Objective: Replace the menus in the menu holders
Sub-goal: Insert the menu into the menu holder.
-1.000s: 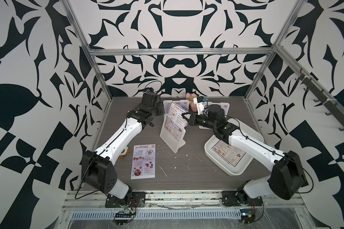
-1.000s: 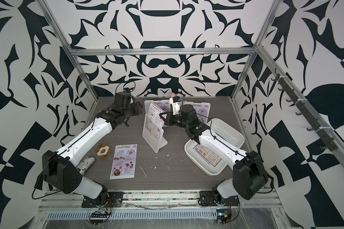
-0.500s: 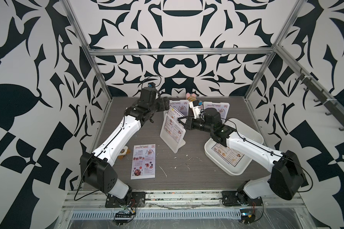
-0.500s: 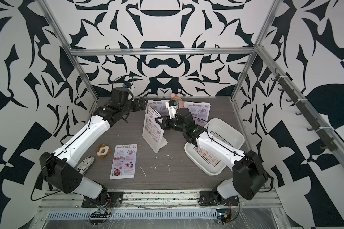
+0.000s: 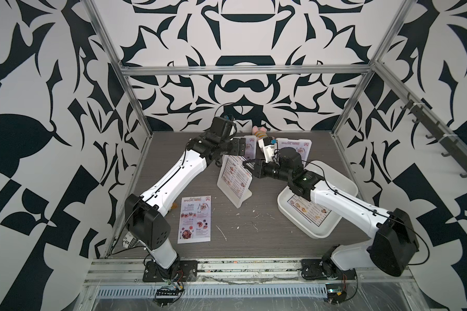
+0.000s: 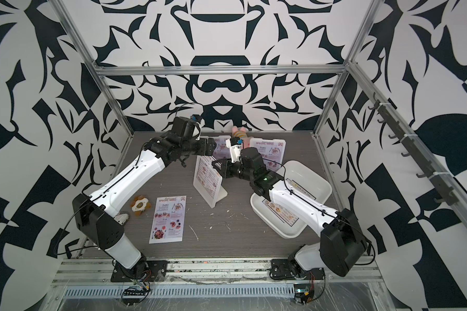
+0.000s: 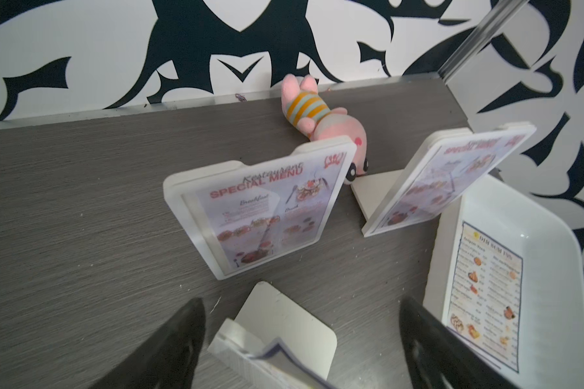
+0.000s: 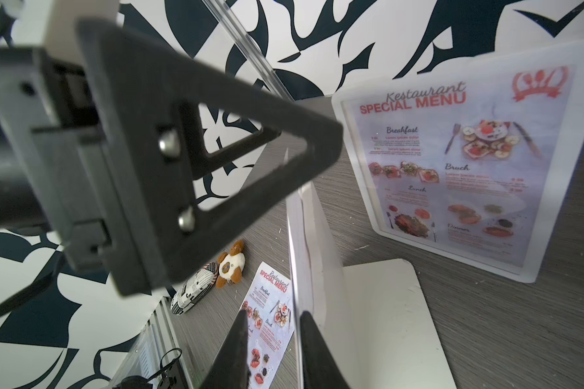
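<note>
Standing upright: mid holder [image 5: 227,191] w/ DIM SUM menu [image 5: 235,175] | R jaws narrowly parted astride its top edge | L jaws wide | both empty

The sheet in the left back holder [image 8: 452,158] is headed "Restaurant SPECIAL MENU", the last 2 words in red, with "Breakfast", "Bruch", "Lunch" and "Dinner" below. Its fine print is too blurred to read. The loose sheet [image 5: 196,219] lying on the surface carries the same heading, and the sheet in the right back holder [image 6: 267,148] shows "SPECIAL MENU". The sheet in the white tray [image 7: 485,296] reads "DIM SUM INN". The newsprint pouch [image 8: 193,296] bears lettering too small to read.
</note>
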Tool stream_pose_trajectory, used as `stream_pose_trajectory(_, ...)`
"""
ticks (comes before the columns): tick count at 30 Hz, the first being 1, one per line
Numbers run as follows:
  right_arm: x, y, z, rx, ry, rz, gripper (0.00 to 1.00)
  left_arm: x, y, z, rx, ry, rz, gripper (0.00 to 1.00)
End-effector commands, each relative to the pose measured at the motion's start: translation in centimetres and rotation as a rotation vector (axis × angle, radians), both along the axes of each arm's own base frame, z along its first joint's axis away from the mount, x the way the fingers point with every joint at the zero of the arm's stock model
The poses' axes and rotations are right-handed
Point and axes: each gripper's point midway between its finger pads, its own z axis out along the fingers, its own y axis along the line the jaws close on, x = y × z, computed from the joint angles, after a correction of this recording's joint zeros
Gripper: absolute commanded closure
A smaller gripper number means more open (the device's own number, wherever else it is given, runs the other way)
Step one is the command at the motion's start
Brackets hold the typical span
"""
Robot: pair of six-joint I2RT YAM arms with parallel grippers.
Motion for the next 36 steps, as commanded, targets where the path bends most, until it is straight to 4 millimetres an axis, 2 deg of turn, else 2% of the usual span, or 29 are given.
stream_pose_trajectory(1,-0.2,0.0,3.1,0.033,-0.088,0.010,0.72,-0.4,0.9,-0.9,0.118,0.004,-0.009,0.10)
stream_pose_trajectory(9,-0.7,-0.8,3.7,-0.003,-0.117,0.014,0.69,-1.3,2.1,-3.2,0.206,0.043,0.010,0.12)
stream_pose_trajectory(18,-0.5,-2.6,4.3,-0.022,-0.133,-0.023,0.67,-1.9,2.9,-4.3,0.231,0.061,0.024,0.12)
stream_pose_trajectory(27,-1.0,-2.1,2.6,-0.086,-0.088,0.039,0.62,-1.7,3.9,-3.8,0.244,0.040,0.065,0.12)
stream_pose_trajectory(36,-1.6,-2.1,1.4,-0.116,-0.060,0.065,0.58,-2.0,4.7,-5.0,0.257,0.075,0.087,0.12)
